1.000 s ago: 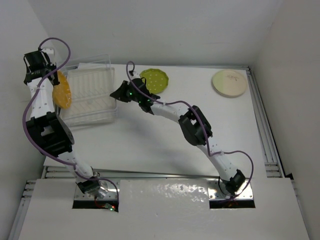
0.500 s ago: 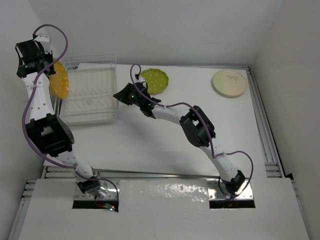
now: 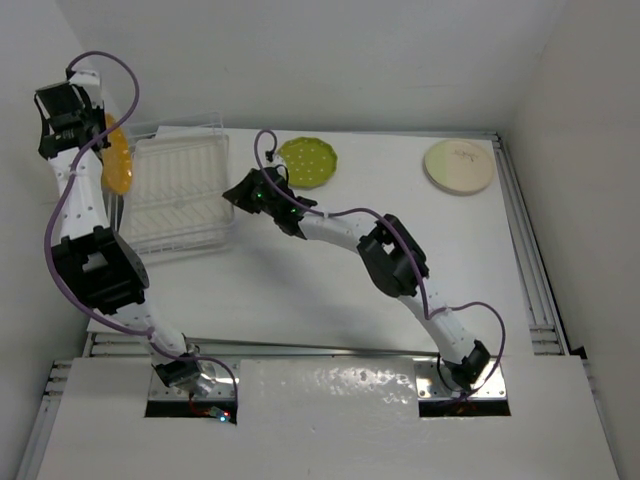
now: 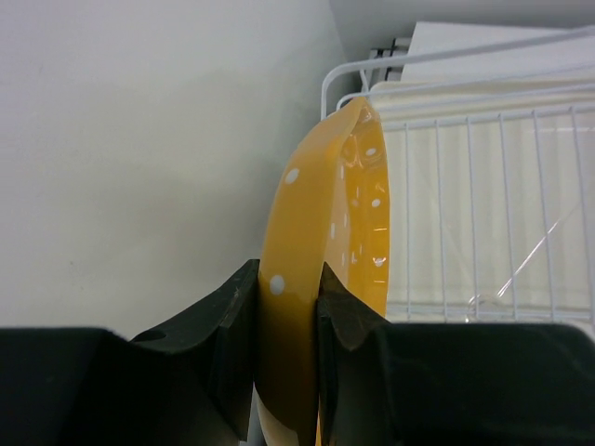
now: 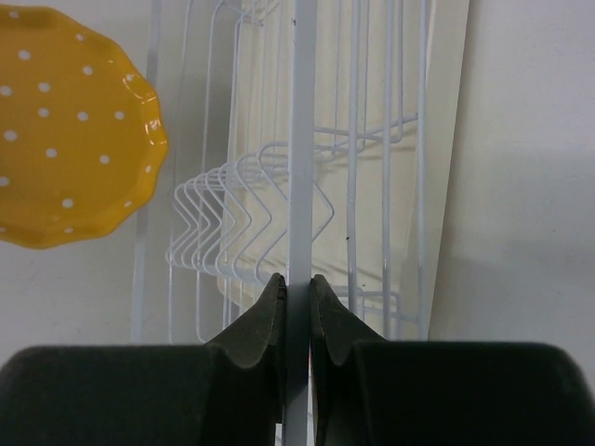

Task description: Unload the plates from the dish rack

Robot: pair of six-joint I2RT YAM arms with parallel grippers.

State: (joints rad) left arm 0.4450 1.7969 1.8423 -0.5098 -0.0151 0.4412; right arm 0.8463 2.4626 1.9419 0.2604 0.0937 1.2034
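Plate [image 4: 321, 232] pinched between left fingers [image 4: 232, 330]; right fingers [image 5: 260, 334] clamp dish rack [image 5: 299, 139] rim.

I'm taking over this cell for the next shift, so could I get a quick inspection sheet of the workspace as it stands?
Surface: white table, bare in front of the rack.
Job's things: clear rack at the far left, no plate seen in its slots; yellow dotted plate held on edge to the left of the rack; green plate and cream plate lying flat on the table.
Clutter: nothing seen.
Hands: left hand shut on the yellow dotted plate; right hand shut on the rack's white wire rim.
Cables: purple cables loop along both arms, not touching any plate.
Surroundings: white walls on three sides.
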